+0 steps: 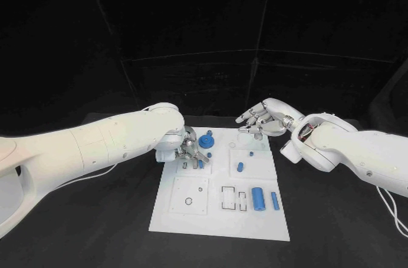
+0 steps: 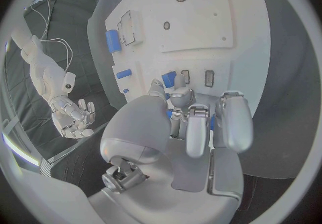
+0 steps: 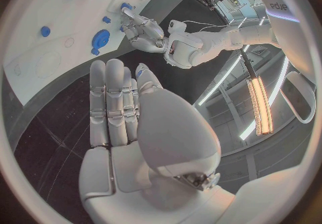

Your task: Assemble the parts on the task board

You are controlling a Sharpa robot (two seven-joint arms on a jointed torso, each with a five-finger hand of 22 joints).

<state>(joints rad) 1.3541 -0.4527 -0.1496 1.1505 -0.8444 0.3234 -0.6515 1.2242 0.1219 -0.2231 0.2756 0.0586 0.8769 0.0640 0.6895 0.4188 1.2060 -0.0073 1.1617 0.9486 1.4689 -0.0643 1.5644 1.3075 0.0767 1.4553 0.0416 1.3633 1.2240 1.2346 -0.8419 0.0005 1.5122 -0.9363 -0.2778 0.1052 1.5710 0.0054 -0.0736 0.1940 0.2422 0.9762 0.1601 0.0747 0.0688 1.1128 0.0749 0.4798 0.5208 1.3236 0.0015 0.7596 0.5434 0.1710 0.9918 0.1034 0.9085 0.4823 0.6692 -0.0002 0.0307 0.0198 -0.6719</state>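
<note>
Hiding a blue part (image 2: 169,114), left hand's (image 2: 195,127) fingers curl.

- We see the head view dim overall: the room behind the counter (image 1: 102,232) is near black, while the task board (image 1: 223,221) and the white arms stand out brightly, lit from above.
- We note a soft shadow under the left hand (image 1: 183,150) on the board's far left corner.
- In the right wrist view a long lamp (image 3: 260,107) glows warm and overexposed, with glare streaks beside it.
- Both wrist views are fisheye circles in dark frames; the board's straight edges bend strongly toward the rim.
- The right hand (image 3: 124,111) close to its lens looks soft and pale, slightly out of focus.
</note>
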